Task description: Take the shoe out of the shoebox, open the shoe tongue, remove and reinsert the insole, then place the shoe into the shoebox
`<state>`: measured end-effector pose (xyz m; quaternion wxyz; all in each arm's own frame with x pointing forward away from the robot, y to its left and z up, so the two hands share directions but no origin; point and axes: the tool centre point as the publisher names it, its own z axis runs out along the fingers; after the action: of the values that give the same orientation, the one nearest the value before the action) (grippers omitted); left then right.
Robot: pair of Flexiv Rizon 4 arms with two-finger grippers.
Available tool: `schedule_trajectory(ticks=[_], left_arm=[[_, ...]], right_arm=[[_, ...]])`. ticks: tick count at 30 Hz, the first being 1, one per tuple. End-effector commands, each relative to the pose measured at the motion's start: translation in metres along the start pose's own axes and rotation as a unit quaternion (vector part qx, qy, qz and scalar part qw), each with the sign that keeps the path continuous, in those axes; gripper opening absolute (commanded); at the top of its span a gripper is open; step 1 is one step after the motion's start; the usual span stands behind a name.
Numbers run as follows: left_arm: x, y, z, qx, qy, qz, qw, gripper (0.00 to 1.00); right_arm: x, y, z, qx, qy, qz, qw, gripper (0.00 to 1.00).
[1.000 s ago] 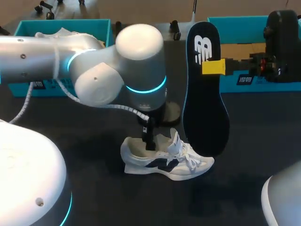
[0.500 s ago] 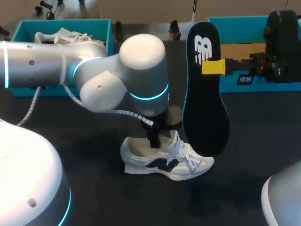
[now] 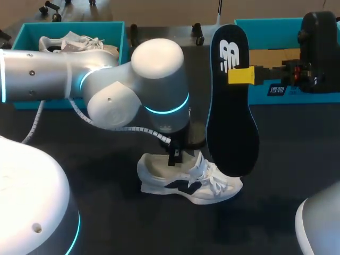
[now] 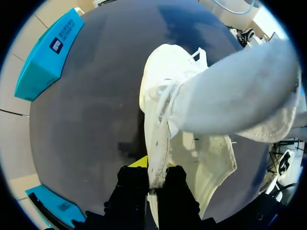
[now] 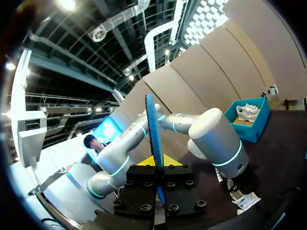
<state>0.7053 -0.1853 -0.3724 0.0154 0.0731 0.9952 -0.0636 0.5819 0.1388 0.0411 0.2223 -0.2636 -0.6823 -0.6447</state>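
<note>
Surface: a dark table (image 3: pixel 297 175), with one teal shoebox at each rear corner. The left shoebox (image 3: pixel 21 37) has another white shoe (image 3: pixel 69 41) inside; the right shoebox (image 3: pixel 271 22) shows only a brown inside, as far as I can see.
Shoe: the white sneaker (image 3: pixel 186 180) with a dark side stripe stands on its sole near the middle of the table, outside both boxes, toe pointing to the robot's right.
Insole: the dark insole (image 3: pixel 231 106) is out of the shoe. It hangs upright in the air, its lower end just above the laces.
Left gripper: the left gripper (image 3: pixel 172 156) comes down into the shoe's opening. In the left wrist view its fingers (image 4: pixel 132 179) are clenched on a white fabric edge of the sneaker (image 4: pixel 163 86). Whether this edge is the tongue or the collar, I cannot tell.
Right gripper: the right gripper (image 3: pixel 241 76) is clamped on the insole's upper part. In the right wrist view the insole (image 5: pixel 154 139) stands edge-on between the two fingers.
Done, in my judgement: the shoe is taken out, the opening is held wide, and the insole is removed.
Left to do: I think the insole must go back in, most likely lower end first, and lie flat. After that the shoe must return into its shoebox.
</note>
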Motion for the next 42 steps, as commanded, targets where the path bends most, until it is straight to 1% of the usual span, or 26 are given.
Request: schedule_trajectory(ticks=[1,6,9,10,12,17,19,20,22,23,25,26,38,39,40,41,42], left_arm=[[0.005,0.010,-0.021,0.007,0.001,0.018,1.000,0.00],[0.016,0.013,-0.043,-0.003,-0.024,0.091,0.996,0.00],[0.023,0.015,-0.056,-0.007,-0.050,0.161,0.986,0.00],[0.025,0.016,-0.061,-0.001,-0.051,0.188,0.981,0.00],[0.027,0.018,-0.070,-0.005,-0.064,0.226,0.972,0.00],[0.029,0.024,-0.091,0.019,-0.073,0.301,0.951,0.00],[0.027,0.026,-0.095,0.029,-0.077,0.326,0.942,0.00],[0.026,0.027,-0.096,0.029,-0.079,0.330,0.940,0.00],[0.024,0.030,-0.097,0.039,-0.087,0.367,0.925,0.00],[0.022,0.031,-0.097,0.041,-0.082,0.386,0.918,0.00],[0.024,0.036,-0.094,0.035,-0.061,0.469,0.880,0.00],[0.022,0.036,-0.092,0.037,-0.064,0.459,0.885,0.00],[0.022,0.036,-0.092,0.037,-0.064,0.459,0.885,0.00],[0.024,0.034,-0.090,0.041,-0.065,0.489,0.869,0.00],[0.025,0.034,-0.089,0.041,-0.071,0.500,0.862,0.00],[0.023,0.033,-0.087,0.047,-0.068,0.522,0.849,0.00],[0.025,0.032,-0.086,0.063,-0.069,0.553,0.828,0.00]], right_arm=[[-0.003,0.002,0.004,0.002,0.001,0.000,1.000,0.00],[-0.003,0.002,0.004,0.002,0.001,0.000,1.000,0.00],[-0.003,0.002,0.004,0.002,0.001,0.000,1.000,0.00],[-0.003,0.002,0.004,0.002,0.001,0.000,1.000,0.00],[-0.003,0.002,0.004,0.002,0.001,0.000,1.000,0.00],[-0.003,0.002,0.004,0.002,0.001,0.000,1.000,0.00],[-0.003,0.002,0.004,0.002,0.001,0.000,1.000,0.00],[-0.003,0.002,0.004,0.002,0.001,0.000,1.000,0.00],[-0.003,0.002,0.004,0.002,0.001,0.000,1.000,0.00],[-0.003,0.002,0.004,0.002,0.001,0.000,1.000,0.00],[-0.003,0.002,0.004,0.002,0.001,0.000,1.000,0.00],[-0.003,0.002,0.004,0.002,0.001,0.000,1.000,0.00],[-0.003,0.002,0.004,0.002,0.001,0.000,1.000,0.00],[-0.003,0.002,0.004,0.002,0.001,0.000,1.000,0.00],[-0.003,0.002,0.004,0.002,0.001,0.000,1.000,0.00],[-0.003,0.002,0.004,0.002,0.001,0.000,1.000,0.00],[-0.003,0.002,0.004,0.002,0.001,0.000,1.000,0.00]])
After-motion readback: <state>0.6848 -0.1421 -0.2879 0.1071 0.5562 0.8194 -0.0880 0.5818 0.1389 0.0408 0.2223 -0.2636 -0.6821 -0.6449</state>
